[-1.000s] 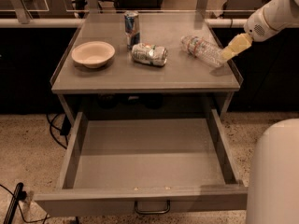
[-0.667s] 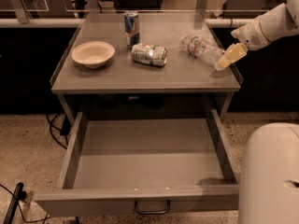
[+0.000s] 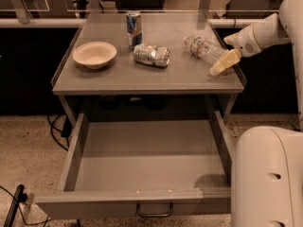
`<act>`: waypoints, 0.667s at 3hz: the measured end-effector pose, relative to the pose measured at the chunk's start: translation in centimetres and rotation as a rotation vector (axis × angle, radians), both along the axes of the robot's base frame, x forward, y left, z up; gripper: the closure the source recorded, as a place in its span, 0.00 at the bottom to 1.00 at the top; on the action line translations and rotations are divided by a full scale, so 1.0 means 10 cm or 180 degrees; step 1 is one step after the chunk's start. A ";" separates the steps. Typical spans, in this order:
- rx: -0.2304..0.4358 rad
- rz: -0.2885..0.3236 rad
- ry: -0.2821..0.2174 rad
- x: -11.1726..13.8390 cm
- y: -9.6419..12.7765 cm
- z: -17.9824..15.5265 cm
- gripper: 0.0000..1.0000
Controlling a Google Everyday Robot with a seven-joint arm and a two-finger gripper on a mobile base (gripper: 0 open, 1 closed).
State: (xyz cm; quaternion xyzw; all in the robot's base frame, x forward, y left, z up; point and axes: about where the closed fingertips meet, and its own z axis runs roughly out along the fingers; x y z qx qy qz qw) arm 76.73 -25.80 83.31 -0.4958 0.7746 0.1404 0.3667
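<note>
Since the earlier frames the gripper (image 3: 217, 68) has moved down and to the left, from above the right rim of the table (image 3: 142, 79) to a position low over its front right corner. The bottle (image 3: 202, 47) has not shifted.

**Bottle.** Clear plastic, lying on its side on the right part of the table top. It runs on a slant from back left to front right. A band with reddish marks shows around its middle. Its front end lies at the gripper.

**Edges and open room.**
- The bottle's front end is near the table's right rim and not far from the front edge.
- A crushed can (image 3: 151, 55) lies on its side to the left of the bottle, apart from it.
- An upright can (image 3: 133, 22) stands just behind the crushed can.
- A bowl (image 3: 94, 54) sits at the left side, well apart from the bottle.
- Bare table top runs along the front edge, from the bowl to the gripper.
- Below the table top the drawer (image 3: 151, 155) is pulled fully out.
- The robot's white base (image 3: 270, 178) stands at the drawer's front right corner.

**Gripper.** It hangs from the arm (image 3: 258, 32), which reaches in from the right, and it points down and left. It overlaps the bottle's front end. Contact cannot be confirmed. It is almost fully open, and no grasp is visible.
</note>
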 end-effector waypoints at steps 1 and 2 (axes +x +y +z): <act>0.0014 0.0000 0.0006 0.02 0.02 -0.02 0.14; 0.0014 0.0000 0.0006 0.02 0.02 -0.02 0.45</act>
